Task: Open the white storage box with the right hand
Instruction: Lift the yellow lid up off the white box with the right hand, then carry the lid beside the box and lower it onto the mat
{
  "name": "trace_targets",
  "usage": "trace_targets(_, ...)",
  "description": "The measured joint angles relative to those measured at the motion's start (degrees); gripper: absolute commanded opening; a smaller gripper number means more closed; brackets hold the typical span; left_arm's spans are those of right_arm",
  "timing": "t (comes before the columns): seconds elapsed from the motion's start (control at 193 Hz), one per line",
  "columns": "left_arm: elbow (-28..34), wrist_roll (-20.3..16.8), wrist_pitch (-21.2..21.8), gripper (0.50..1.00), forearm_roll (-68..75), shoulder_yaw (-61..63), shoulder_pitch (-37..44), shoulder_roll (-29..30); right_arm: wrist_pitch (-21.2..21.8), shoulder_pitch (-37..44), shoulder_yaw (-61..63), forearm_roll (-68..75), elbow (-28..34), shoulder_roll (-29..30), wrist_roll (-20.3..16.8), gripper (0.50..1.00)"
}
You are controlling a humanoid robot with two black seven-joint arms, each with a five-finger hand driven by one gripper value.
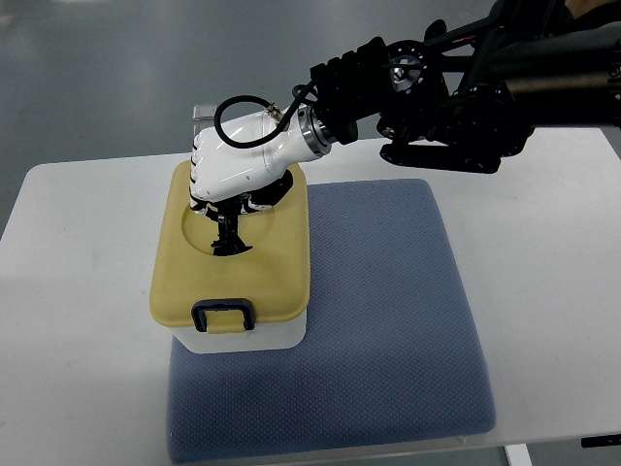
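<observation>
Resting on blue mat [388, 320], white storage box [247, 335], yellow lid [272, 262] closed; right hand [238, 170] curled onto lid

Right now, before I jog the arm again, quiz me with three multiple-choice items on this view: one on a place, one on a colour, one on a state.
1. Where does the storage box stand?
A. on the blue mat's left edge
B. on the floor
C. on the bare table's far right end

2. What colour is the lid?
A. red
B. pale yellow
C. black

3. How is the lid now?
A. off, lying on the mat
B. missing
C. on the box

Answers:
1 A: the box overlaps the left edge of the mat.
2 B: the lid is pale yellow with a dark latch.
3 C: the lid covers the box, with the right hand on top.
</observation>
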Motion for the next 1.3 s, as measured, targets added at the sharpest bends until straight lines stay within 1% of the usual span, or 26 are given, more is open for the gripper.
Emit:
trace_targets(0.166,0.0,0.0,0.0,1.0,0.0,0.0,0.0,0.0,-3.5,-0.1,1.0,0.2,0.0,-0.5,0.0,0.5)
trace_targets(0.316,0.0,0.0,0.0,1.0,0.0,0.0,0.0,0.0,-4.5,-0.2,3.6,0.3,0.0,-2.1,0.0,0.5)
trace_targets(0.486,0.0,0.0,0.0,1.0,0.0,0.0,0.0,0.0,-4.5,-0.8,4.9,0.5,0.0,-7.6,0.0,0.5)
trace_targets(0.905,0.0,0.0,0.0,1.0,0.0,0.0,0.0,0.0,-4.7,-5.8,8.4,0.0,0.0,-22.0,0.0,0.5)
trace_targets(1.159,0.0,0.0,0.0,1.0,0.0,0.0,0.0,0.0,-6.5,-9.1,9.2,-1.2,0.0,-27.7,0.0,0.5)
trace_targets(1.298,0.0,0.0,0.0,1.0,0.0,0.0,0.0,0.0,-8.2,-12.1,9.3,-3.2,0.0,-30.1,0.0,0.5)
